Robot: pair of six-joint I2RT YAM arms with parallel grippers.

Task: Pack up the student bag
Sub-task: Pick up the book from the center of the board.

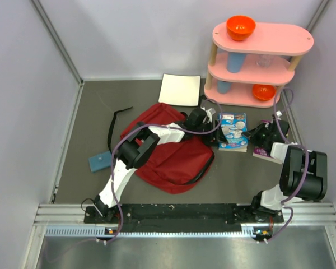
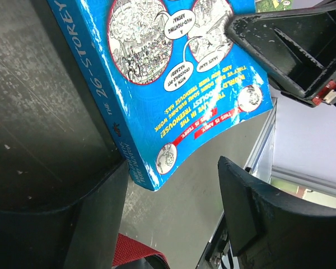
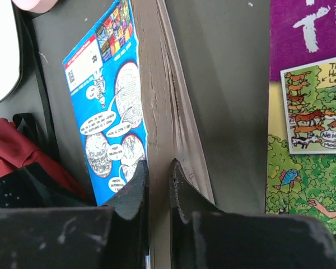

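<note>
The student bag (image 1: 169, 154), a dark red backpack, lies at the table's middle left under my left arm; a bit of its fabric shows in the left wrist view (image 2: 129, 251). A blue comic-cover book (image 1: 233, 131) lies just right of it. My left gripper (image 1: 210, 119) is open at the book's left edge; the book's corner (image 2: 157, 84) hangs just ahead of its wide-apart fingers (image 2: 171, 168). My right gripper (image 1: 259, 134) is shut on the book's right edge, with its fingers (image 3: 135, 188) pinching the cover and pages (image 3: 157, 123) and that side tilted up.
A purple picture book (image 1: 264, 151) lies under my right wrist and shows in the right wrist view (image 3: 308, 112). A white pad (image 1: 180, 89) lies behind the bag. A small blue block (image 1: 99, 161) and a black strap (image 1: 113, 124) lie at left. A pink shelf (image 1: 257, 61) with orange bowls stands at back right.
</note>
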